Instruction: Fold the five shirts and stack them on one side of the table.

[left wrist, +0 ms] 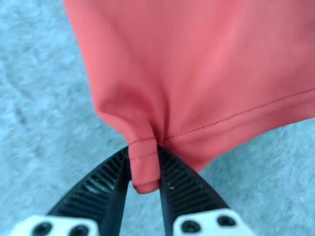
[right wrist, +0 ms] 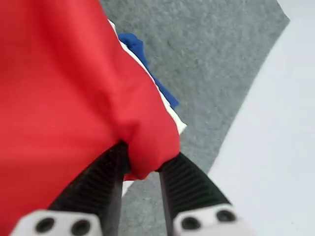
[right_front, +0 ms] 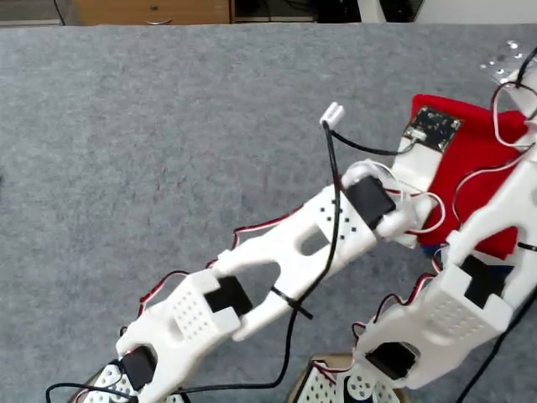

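My grippers hold a red shirt [right_front: 471,159] up at the right side of the grey mat, above other folded shirts. In the left wrist view, my left gripper [left wrist: 144,172] is shut on a pinched fold of the red shirt's [left wrist: 197,73] stitched hem. My right gripper [right wrist: 142,169] is shut on another edge of the red shirt [right wrist: 59,88]. Under that edge peek a blue shirt [right wrist: 133,46] and a white shirt [right wrist: 171,112]. From above, the left arm's wrist [right_front: 419,213] sits over the red shirt's near-left part, and the right arm [right_front: 470,285] comes in from the front.
The grey mat [right_front: 168,151] stretches bare to the left of the arms. Its right edge meets a white tabletop [right wrist: 275,147] close to the stack. A wooden drawer front [right_front: 151,10] stands behind the table.
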`<state>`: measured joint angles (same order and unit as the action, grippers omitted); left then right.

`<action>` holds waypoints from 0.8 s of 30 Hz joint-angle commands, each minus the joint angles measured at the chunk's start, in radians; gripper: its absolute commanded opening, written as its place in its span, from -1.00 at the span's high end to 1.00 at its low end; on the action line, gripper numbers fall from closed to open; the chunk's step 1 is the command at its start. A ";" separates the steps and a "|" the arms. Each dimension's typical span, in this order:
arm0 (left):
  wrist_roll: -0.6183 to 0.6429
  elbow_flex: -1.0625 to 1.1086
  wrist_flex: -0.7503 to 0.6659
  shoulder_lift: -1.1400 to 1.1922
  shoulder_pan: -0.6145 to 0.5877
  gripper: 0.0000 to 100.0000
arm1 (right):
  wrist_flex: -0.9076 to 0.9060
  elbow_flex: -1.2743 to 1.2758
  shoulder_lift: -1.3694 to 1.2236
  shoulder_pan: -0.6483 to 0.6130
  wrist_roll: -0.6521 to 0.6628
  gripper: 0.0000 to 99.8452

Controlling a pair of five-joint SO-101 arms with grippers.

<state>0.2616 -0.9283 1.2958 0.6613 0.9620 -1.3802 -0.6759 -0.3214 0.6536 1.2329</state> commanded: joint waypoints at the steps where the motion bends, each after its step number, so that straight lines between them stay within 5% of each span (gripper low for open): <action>1: 0.023 -0.043 -0.080 0.010 0.021 0.96 | 0.055 -0.005 0.004 0.047 0.029 1.00; 24: 0.043 -0.044 -0.299 0.173 0.054 0.96 | 0.201 -0.015 -0.119 0.116 0.043 1.00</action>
<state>0.3000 -0.9314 1.0150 0.8393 0.9958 -1.2175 -0.6743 -0.4473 0.7288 1.2651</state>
